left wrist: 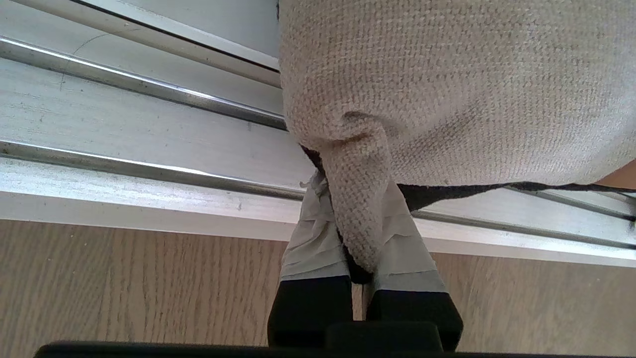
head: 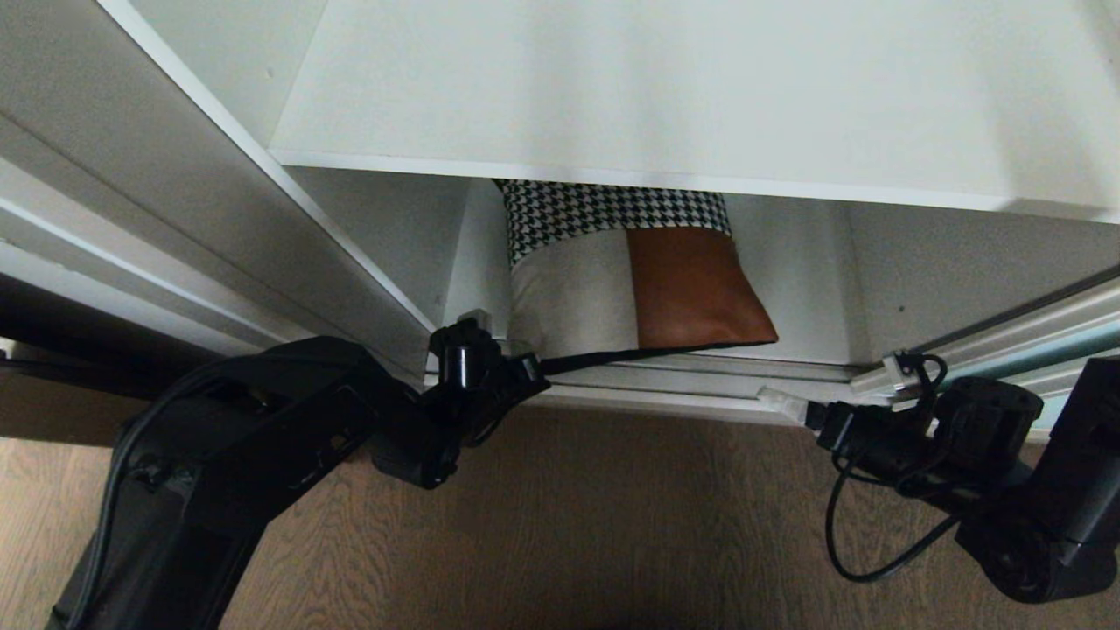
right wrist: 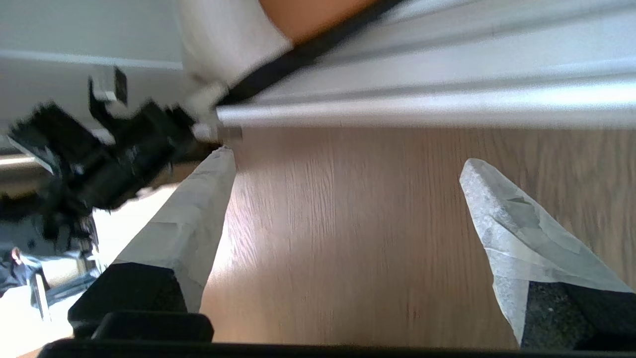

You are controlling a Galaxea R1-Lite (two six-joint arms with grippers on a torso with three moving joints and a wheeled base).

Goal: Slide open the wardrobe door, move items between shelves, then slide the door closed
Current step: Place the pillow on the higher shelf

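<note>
- The cushion [head: 634, 280] lies on the bottom shelf [head: 805, 289] of the wardrobe, its front edge at the sill.
- Over the cushion a second white shelf [head: 700, 96] juts out and hides its houndstooth end.
- Just in front of the cushion the silver door tracks [left wrist: 149, 129] run along the sill, and beyond them lies the grey-brown wood-grain floor [head: 630, 525].
- The left gripper [left wrist: 360, 248] is at the cushion's front left corner, its taped fingers [left wrist: 318, 248] pinched tight on a fold of the beige fabric.
- The right gripper [right wrist: 348, 209] hangs over the floor to the right of the cushion, clear of it, jaws spread wide and empty.
- The door [head: 1032, 337] shows as a pale blue-green strip in a silver frame, to the right of the cushion and just behind the right gripper.
- Left of the cushion the white side wall [head: 219, 210] of the wardrobe slants down to the sill.
</note>
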